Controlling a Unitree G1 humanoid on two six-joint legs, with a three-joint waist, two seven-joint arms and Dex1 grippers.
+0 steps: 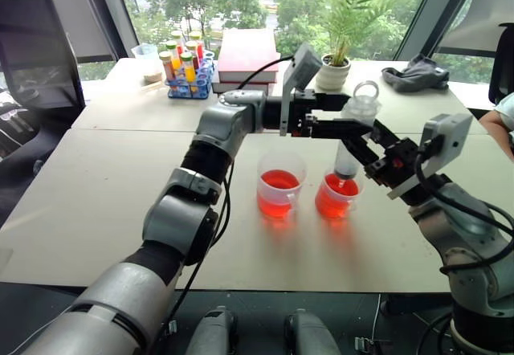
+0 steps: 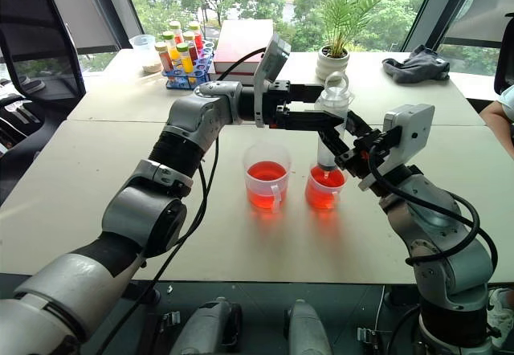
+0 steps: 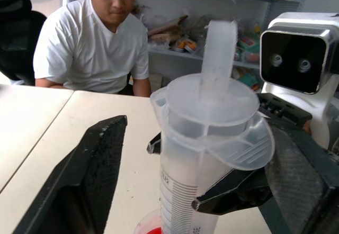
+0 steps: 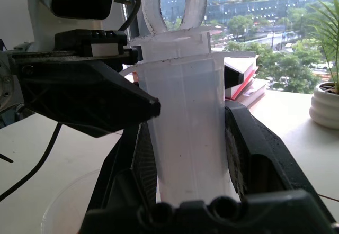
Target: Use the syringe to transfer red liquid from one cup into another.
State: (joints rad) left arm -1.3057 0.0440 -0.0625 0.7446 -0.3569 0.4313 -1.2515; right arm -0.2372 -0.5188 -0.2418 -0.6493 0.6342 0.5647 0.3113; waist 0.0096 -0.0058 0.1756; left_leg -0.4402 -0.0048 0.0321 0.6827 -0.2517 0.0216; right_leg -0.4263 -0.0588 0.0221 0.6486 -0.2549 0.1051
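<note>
The syringe (image 1: 348,161) stands upright with its tip dipped in the smaller cup (image 1: 336,197), which holds red liquid (image 1: 333,204). My right gripper (image 4: 188,133) is shut on the barrel from the right. My left gripper (image 3: 198,133) reaches in level from the left at the syringe's top flange; it is open, with its fingers (image 3: 90,176) standing wide on either side of the barrel. The taller cup (image 1: 280,185) with the flared rim stands just left of the smaller one and also holds red liquid (image 1: 279,181).
At the back of the table stand a rack of capped tubes (image 1: 187,71), stacked books (image 1: 247,56), a potted plant (image 1: 337,62) and a dark cloth (image 1: 414,74). A person in a white shirt (image 3: 100,48) sits at the table's right side.
</note>
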